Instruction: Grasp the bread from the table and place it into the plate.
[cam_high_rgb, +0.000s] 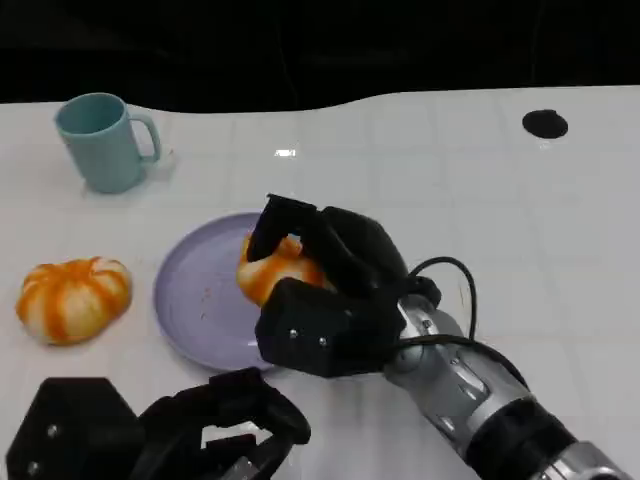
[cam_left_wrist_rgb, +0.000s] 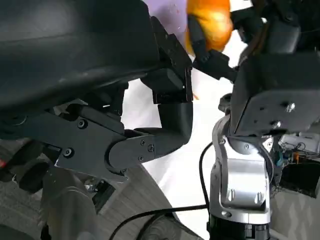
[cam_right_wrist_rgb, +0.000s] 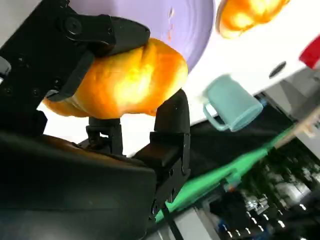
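A white counter (cam_high_rgb: 430, 170) with faint tile-like lines fills most of the head view, its far edge running across the top of the frame against a dark background. At upper left stands a teal mug (cam_high_rgb: 100, 140), upright, handle to the right. A lavender plate (cam_high_rgb: 195, 290) lies left of centre. At far left, apart from the plate, lies an orange-and-white striped bread roll (cam_high_rgb: 72, 298). A black round spot (cam_high_rgb: 545, 124) sits at upper right.

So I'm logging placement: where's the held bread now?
In the head view, the bread sits in the right hand, over the purple plate.
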